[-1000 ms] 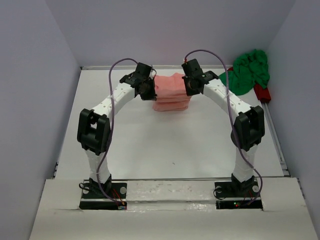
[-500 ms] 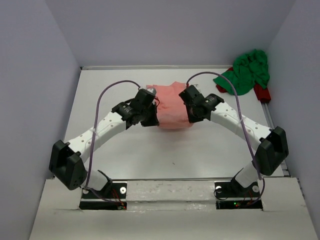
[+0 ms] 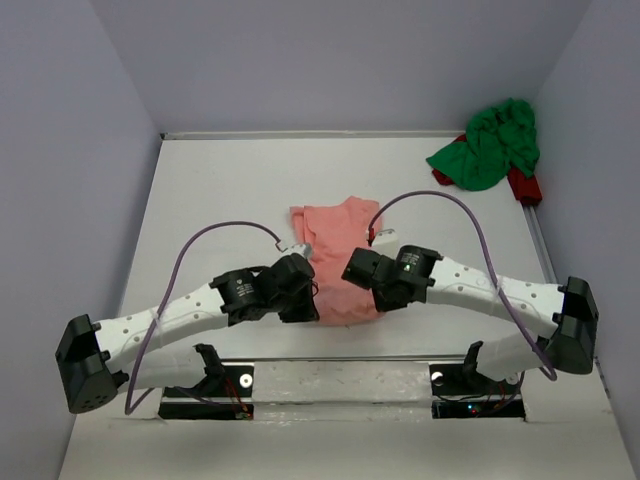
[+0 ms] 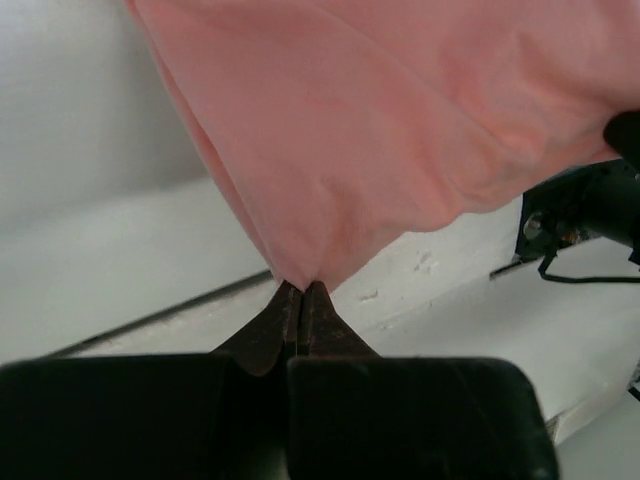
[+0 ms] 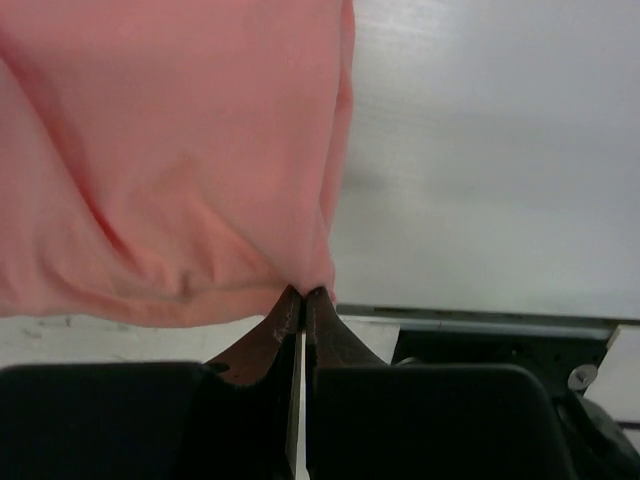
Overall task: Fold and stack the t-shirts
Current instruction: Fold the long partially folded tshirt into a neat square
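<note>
The salmon pink t-shirt (image 3: pixel 335 255) lies stretched toward the near edge of the table, between the two arms. My left gripper (image 3: pixel 312 312) is shut on its near left corner; the left wrist view shows the pink cloth (image 4: pixel 400 120) pinched at the fingertips (image 4: pixel 301 290). My right gripper (image 3: pixel 352 272) is shut on the near right corner, where the hem (image 5: pixel 170 180) bunches at the tips (image 5: pixel 304 293). The bright green t-shirt (image 3: pixel 490 145) sits crumpled in the far right corner.
A red object (image 3: pixel 524 186) lies partly under the green shirt by the right wall. White walls enclose the table (image 3: pixel 230 190) on three sides. The arm bases and a white ledge (image 3: pixel 340 378) run along the near edge.
Both arms have pulled the pink shirt from the far middle of the table toward the near edge, lowering and unfolding it from a bunched stack into a longer spread.
</note>
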`<state>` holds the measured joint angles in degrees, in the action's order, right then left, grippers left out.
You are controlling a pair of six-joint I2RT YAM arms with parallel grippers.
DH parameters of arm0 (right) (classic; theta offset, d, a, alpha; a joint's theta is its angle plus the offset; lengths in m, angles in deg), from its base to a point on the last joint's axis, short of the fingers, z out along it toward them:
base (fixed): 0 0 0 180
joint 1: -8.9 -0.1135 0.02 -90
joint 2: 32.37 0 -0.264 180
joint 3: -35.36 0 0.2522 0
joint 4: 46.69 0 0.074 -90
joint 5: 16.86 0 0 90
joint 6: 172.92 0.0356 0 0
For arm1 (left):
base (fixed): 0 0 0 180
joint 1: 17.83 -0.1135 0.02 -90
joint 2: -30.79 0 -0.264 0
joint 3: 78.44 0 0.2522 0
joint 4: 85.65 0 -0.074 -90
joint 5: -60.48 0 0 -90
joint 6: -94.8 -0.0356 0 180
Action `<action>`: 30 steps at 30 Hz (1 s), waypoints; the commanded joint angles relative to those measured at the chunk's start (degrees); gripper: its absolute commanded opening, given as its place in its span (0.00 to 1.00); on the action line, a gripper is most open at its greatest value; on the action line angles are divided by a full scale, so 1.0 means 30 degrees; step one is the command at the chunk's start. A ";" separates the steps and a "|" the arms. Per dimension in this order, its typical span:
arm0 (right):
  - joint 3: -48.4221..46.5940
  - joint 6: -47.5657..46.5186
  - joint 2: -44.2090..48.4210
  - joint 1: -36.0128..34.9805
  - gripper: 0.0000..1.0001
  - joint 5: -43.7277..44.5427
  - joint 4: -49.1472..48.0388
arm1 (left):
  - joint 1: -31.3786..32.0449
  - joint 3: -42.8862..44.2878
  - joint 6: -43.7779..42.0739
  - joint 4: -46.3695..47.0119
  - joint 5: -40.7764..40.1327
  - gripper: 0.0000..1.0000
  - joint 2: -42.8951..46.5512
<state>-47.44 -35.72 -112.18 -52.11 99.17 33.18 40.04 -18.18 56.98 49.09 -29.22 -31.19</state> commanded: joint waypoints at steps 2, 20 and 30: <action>0.0395 0.9042 0.0064 -0.5427 0.00 0.1286 0.5231 | 0.4165 0.0171 0.4861 -0.1156 -0.2203 0.00 0.1264; -0.3939 0.7686 -0.1725 -0.5486 0.00 0.6378 0.6209 | 0.4779 0.6674 0.4005 -0.5816 -0.8068 0.00 -0.0553; -0.3616 -0.8460 -0.3176 0.6030 0.00 0.1707 -0.6095 | -0.5396 0.6350 -0.5642 -0.0164 -0.4114 0.00 -0.4696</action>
<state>-58.06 -39.45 -116.86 -41.99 108.96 27.75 29.65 0.27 54.01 42.81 -44.52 -36.93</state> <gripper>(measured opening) 0.028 0.014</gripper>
